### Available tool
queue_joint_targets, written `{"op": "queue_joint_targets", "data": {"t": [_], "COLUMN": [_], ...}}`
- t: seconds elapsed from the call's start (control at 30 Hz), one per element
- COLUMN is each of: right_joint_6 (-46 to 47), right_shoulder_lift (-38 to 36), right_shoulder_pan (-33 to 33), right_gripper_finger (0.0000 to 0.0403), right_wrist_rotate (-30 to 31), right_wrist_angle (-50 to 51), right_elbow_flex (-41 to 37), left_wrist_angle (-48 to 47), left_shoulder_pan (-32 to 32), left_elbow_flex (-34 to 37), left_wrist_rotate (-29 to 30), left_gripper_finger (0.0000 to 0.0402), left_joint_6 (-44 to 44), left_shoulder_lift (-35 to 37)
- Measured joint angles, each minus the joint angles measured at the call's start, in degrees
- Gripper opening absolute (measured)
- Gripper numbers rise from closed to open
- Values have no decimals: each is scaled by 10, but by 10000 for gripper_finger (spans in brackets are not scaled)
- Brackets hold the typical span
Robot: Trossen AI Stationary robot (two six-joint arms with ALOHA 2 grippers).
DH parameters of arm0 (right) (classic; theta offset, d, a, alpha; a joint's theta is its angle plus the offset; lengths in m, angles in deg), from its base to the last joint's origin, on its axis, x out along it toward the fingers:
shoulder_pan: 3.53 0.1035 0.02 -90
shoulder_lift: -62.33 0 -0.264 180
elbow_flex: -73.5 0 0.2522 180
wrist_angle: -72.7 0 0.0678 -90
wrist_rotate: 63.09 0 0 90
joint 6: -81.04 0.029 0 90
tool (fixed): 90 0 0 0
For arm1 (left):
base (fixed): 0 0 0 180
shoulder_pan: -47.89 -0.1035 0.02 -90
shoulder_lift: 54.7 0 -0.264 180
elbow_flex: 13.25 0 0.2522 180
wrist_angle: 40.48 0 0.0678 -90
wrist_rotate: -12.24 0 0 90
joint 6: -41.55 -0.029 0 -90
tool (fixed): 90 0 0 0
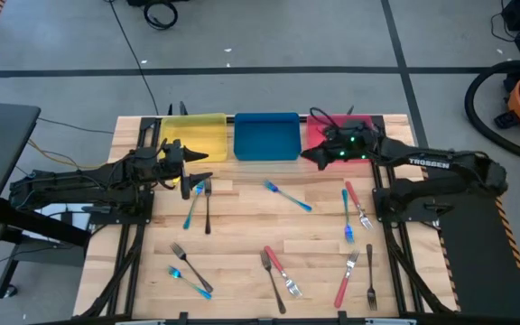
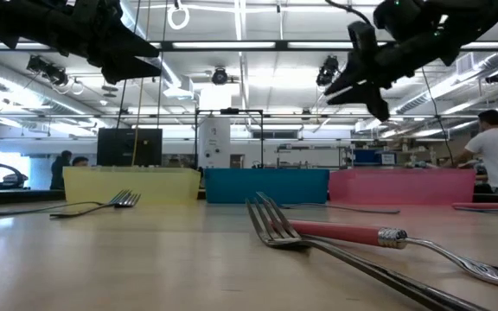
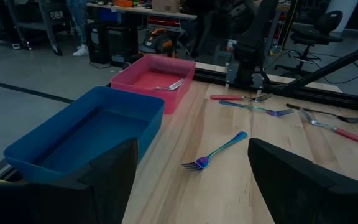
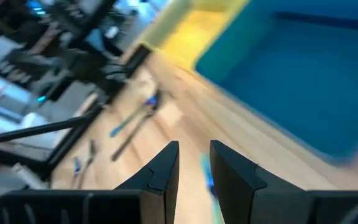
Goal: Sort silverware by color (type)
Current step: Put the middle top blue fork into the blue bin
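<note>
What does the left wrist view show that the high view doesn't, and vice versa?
Left wrist only: a red-handled fork lying inside the pink rectangular plastic bin, a spot the right arm covers from above.

High only: the yellow rectangular plastic bin, and the whole spread of forks on the wooden table.

Both: the empty blue rectangular plastic bin, and the blue-handled fork lying near it on the table.
</note>
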Motion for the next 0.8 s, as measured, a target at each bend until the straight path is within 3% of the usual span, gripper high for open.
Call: {"op": "queue_joint_targets", "data": {"t": [0.37,0.8], "right_joint_6": [-66,-181], "right_shoulder_lift": [160,298], "right_shoulder_pan": [78,97], "right_gripper_finger": [99,99], "right_wrist_rotate": [-2,-2], "right_wrist_angle": [-223,-329], "right_elbow_flex": [0,0], "left_wrist_angle": [-1,-1], "left_shoulder_pan": [0,0], "left_elbow_flex": [0,0], "left_wrist_rotate": [0,0], "left_gripper_finger": [306,306], "left_joint_6": [3,4], "left_shoulder_lift": [0,0]}}
